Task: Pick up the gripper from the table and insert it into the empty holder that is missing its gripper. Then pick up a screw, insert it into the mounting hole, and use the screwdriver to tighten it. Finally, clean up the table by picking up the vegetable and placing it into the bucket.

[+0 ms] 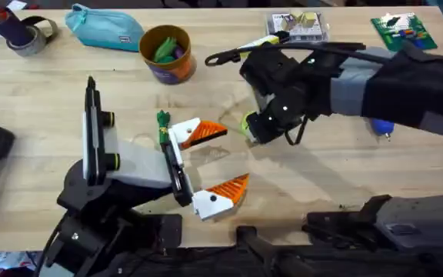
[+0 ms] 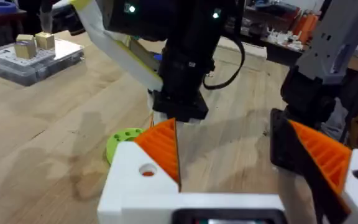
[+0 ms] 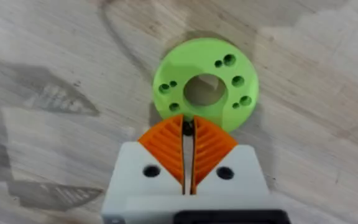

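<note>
green ring [image 3: 204, 87] lies just beyond the closed right tool [image 3: 188, 163].

Even, bright overhead lighting on the pale table [image 1: 44, 138]. The right arm [image 1: 406, 92] reaches low over the table, dark and blurred, casting soft shadows toward the near edge. In the right wrist view, the green disc [image 3: 205, 84] is sharp; faint grey shadows cross the wood. Left wrist background is dim, defocused.
</note>
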Robot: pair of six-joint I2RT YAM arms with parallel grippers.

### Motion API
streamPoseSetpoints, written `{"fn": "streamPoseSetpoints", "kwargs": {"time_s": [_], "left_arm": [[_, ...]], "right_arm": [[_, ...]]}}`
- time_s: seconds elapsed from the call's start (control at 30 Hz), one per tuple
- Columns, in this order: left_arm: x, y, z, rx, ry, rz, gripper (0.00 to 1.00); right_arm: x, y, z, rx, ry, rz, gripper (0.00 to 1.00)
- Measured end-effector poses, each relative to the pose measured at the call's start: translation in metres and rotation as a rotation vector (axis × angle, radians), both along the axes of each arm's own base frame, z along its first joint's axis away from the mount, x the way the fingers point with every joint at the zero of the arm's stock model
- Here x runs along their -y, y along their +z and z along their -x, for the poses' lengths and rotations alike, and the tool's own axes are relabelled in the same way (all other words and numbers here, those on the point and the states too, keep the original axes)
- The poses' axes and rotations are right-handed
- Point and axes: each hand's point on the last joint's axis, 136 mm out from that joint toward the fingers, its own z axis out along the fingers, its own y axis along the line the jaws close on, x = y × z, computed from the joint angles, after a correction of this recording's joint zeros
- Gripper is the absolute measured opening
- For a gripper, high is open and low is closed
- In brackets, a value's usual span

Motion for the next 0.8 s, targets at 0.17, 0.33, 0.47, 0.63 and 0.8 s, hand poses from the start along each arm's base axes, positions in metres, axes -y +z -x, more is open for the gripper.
{"fn": "streamPoseSetpoints", "kwargs": {"time_s": [0.17, 0.33, 0.47, 0.63, 0.8], "left_arm": [[0.000, 0.000, 0.000, 0.000, 0.000, 0.000, 0.990], [0.000, 0.000, 0.000, 0.000, 0.000, 0.000, 0.990], [0.000, 0.000, 0.000, 0.000, 0.000, 0.000, 0.990], [0.000, 0.000, 0.000, 0.000, 0.000, 0.000, 0.990], [0.000, 0.000, 0.000, 0.000, 0.000, 0.000, 0.990]], "right_arm": [[0.000, 0.000, 0.000, 0.001, 0.000, -0.001, 0.007], [0.001, 0.000, 0.001, -0.005, 0.000, 0.004, 0.007], [0.013, 0.005, 0.011, -0.051, -0.002, 0.063, 0.007], [0.007, 0.043, -0.003, -0.013, -0.005, 0.065, 0.007], [-0.006, 0.097, -0.020, 0.062, -0.009, 0.009, 0.006]]}}
